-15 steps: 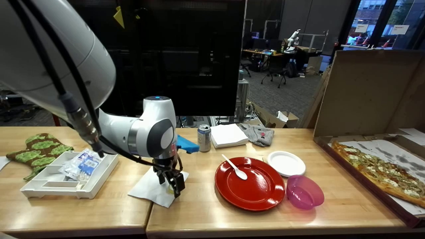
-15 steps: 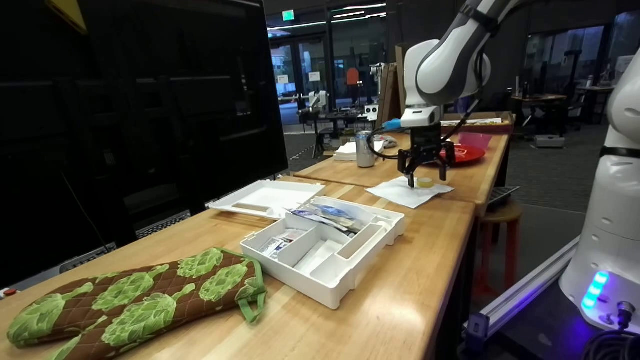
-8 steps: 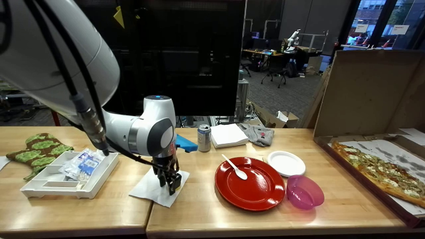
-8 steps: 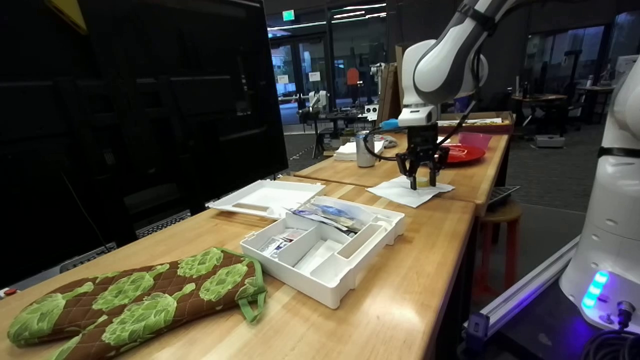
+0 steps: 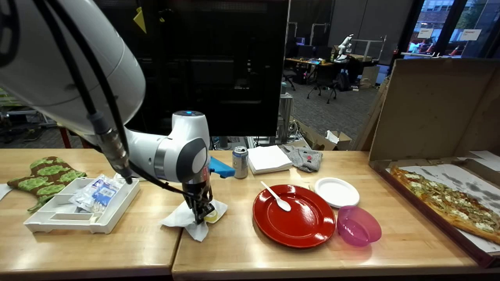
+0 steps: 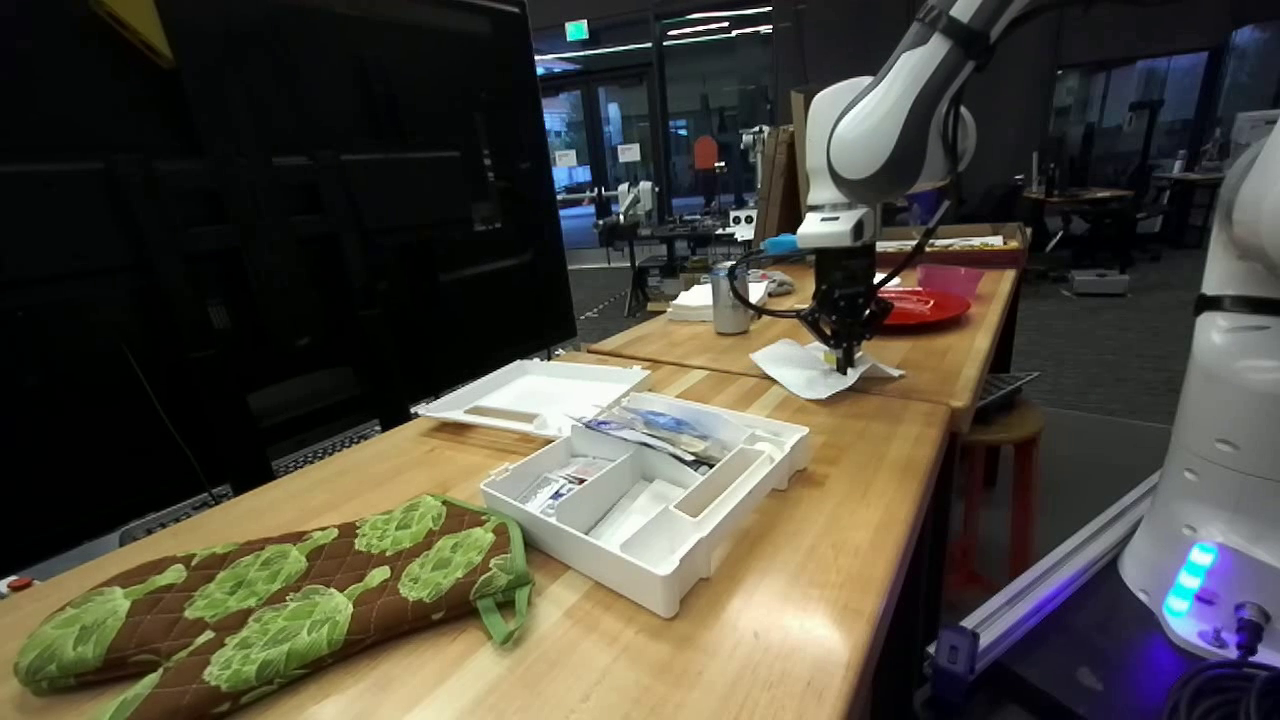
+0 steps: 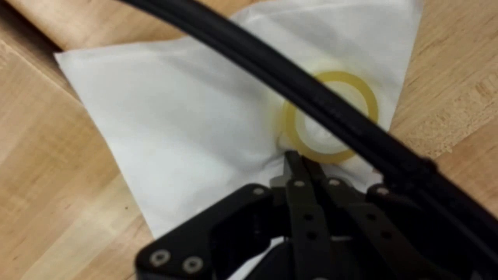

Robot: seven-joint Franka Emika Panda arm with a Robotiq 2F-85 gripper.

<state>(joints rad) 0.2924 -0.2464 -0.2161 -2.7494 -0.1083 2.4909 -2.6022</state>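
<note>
A white napkin (image 7: 175, 116) lies across the table, rumpled, with creases running in to my fingertips. In both exterior views it is bunched around the jaws and parts of its edge are lifted. My gripper (image 7: 301, 155) points down with its fingers together, pinching a fold of the napkin (image 6: 800, 378). A yellow tape ring (image 7: 327, 157) rests on the napkin right beside the fingertips, outside the jaws. Part of the ring is hidden by a black cable in the wrist view. In an exterior view the ring (image 5: 213, 217) shows just right of the gripper (image 5: 200, 221).
Right of the napkin are a red plate (image 5: 300, 230) with a white spoon (image 5: 282, 203), a pink bowl (image 5: 359, 228) and white plates (image 5: 336, 192). A can (image 5: 240, 164) stands behind. A white divided case (image 6: 640, 575) and an oven mitt (image 6: 300, 590) lie on the other side.
My gripper came down onto the napkin and its jaws went from wide apart to together. The napkin, flat before, is now bunched; the tape ring, earlier between the fingers, is beside them.
</note>
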